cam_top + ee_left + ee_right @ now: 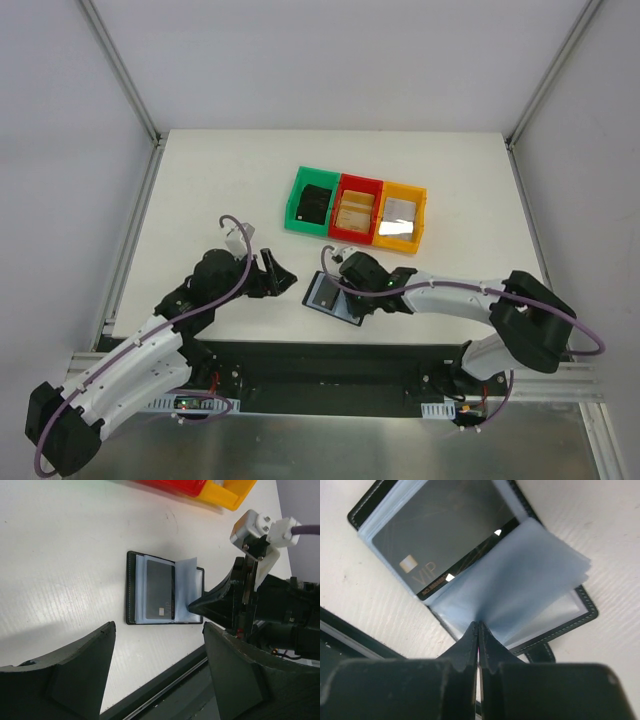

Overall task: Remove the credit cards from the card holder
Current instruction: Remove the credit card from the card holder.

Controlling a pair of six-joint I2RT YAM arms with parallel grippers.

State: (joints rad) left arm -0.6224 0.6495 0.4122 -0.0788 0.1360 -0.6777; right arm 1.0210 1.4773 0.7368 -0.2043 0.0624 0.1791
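The card holder (322, 293) lies spread open on the white table (220, 180), close to the near edge and between the two arms, well short of the green bin (312, 205), red bin (357, 210) and yellow bin (402, 218). The right gripper (478, 626) is clenched on the free edge of a translucent blue plastic sleeve (520, 580), raising that leaf off the spread like a half-turned page. This looks meant to separate the pockets and steady the holder. A dark credit card (445, 535), marked VIP with a gold chip, sits fully inside the pocket on the opposite side. The left gripper (159, 627) hovers apart from the holder, jaws released and empty, aimed at the open spread. It is probably waiting to draw a card out while the leaf is held.
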